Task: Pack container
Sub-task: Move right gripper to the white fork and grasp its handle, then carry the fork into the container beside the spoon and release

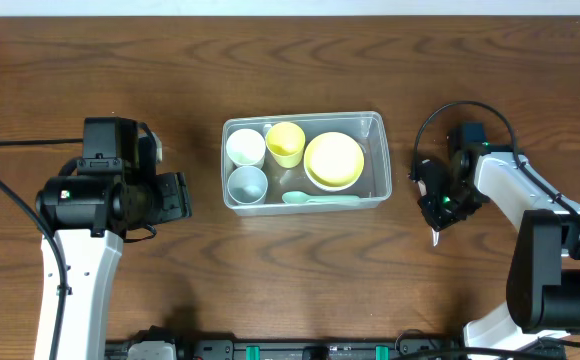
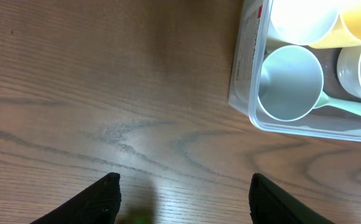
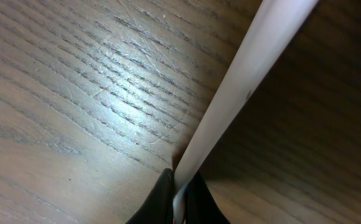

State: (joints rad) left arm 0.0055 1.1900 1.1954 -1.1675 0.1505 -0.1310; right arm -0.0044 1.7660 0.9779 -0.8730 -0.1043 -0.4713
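The clear container (image 1: 300, 118) stands mid-table and holds a white cup (image 1: 245, 147), a yellow cup (image 1: 285, 143), a yellow bowl (image 1: 333, 160), a pale blue cup (image 1: 248, 185) and a mint spoon (image 1: 320, 198). To its right, my right gripper (image 1: 440, 208) points down at the table. In the right wrist view the right gripper (image 3: 180, 194) is shut on a thin white utensil handle (image 3: 249, 74) just above the wood; its tip (image 1: 436, 238) shows in the overhead view. My left gripper (image 2: 183, 199) is open and empty, left of the container (image 2: 246, 93).
Bare brown wood surrounds the container on all sides. The right arm's black cable (image 1: 440, 115) loops above its wrist. The arm bases stand at the table's near edge.
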